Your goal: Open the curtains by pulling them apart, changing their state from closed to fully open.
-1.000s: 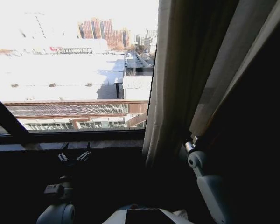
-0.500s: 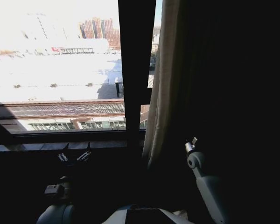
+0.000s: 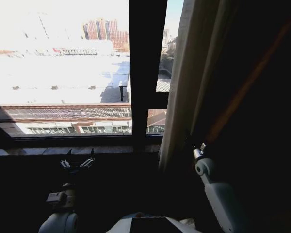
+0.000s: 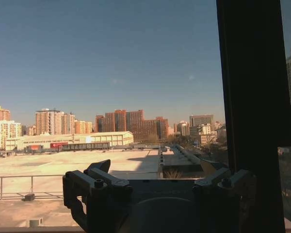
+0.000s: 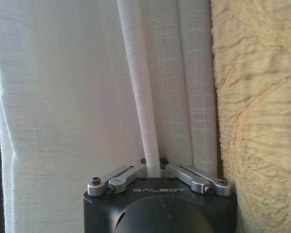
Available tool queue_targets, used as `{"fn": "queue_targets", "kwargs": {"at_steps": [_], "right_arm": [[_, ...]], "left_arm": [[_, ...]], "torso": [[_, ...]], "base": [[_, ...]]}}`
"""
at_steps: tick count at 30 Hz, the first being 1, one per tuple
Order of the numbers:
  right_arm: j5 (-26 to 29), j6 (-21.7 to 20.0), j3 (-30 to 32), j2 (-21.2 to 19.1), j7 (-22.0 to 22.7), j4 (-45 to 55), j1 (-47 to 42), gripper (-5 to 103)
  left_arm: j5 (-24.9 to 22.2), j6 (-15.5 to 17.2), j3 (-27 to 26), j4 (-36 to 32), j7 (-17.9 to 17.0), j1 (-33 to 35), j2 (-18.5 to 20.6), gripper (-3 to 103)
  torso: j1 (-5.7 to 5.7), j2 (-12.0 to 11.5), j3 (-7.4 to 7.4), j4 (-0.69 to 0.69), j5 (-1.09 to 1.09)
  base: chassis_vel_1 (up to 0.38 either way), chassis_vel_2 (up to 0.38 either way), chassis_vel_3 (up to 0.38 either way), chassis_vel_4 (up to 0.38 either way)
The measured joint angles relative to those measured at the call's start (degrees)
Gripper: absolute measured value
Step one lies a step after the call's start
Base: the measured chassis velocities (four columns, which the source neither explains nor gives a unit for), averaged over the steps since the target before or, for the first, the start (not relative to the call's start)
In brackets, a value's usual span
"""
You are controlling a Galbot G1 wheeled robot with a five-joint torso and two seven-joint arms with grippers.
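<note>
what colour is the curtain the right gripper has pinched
White, with a fine woven grid texture; the curtain shows best in the right wrist view, pinched by the right gripper.

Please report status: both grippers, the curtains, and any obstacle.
Right gripper shut on a sheer curtain pleat, at window's right side. Left gripper open, idle, low by sill. Dark window frame bar exposed; nothing in the way.

Dark vertical window frame bar (image 3: 146, 73) dividing the glass, dark window sill (image 3: 63, 150) along the bottom, sunlit flat rooftop (image 3: 58, 73) outside, reddish high-rise buildings (image 3: 104, 31) on the skyline, textured yellow fabric (image 5: 257, 97) at one side
</note>
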Motion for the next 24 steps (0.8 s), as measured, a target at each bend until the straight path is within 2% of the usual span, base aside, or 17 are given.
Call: {"fn": "queue_targets", "kwargs": {"at_steps": [12, 22, 23, 24], "right_arm": [[-1.27, 1.87, 6.06, -3.24, 2.61, -9.65, 3.65, 0], [-3.01, 1.89, 8.36, -3.85, 7.82, -14.14, 6.29, 0], [-3.16, 1.84, 8.37, -3.86, 8.4, -14.21, 6.37, -3], [-3.14, 1.65, 8.33, -3.86, 8.32, -14.19, 6.01, 1]], "left_arm": [[-0.08, -0.24, -0.14, 0.06, -0.03, 0.01, -0.01, 100], [-0.08, -0.39, 0.0, 0.16, -0.05, 0.18, -0.26, 100], [-0.08, -0.39, 0.02, 0.15, -0.05, 0.19, -0.35, 100], [-0.08, -0.39, 0.05, 0.15, -0.05, 0.19, -0.37, 100]], "torso": [[0.0, 0.01, 0.0, 0.0, 0.0], [0.0, 0.01, 0.0, 0.0, -0.01], [-0.01, 0.01, 0.0, 0.0, -0.01], [0.0, 0.0, 0.0, 0.01, 0.0]], "base": [[0.0, 0.0, 0.0, 0.0], [0.0, 0.0, 0.0, 0.0], [0.0, 0.0, 0.0, 0.0], [0.0, 0.0, 0.0, 0.0]]}}
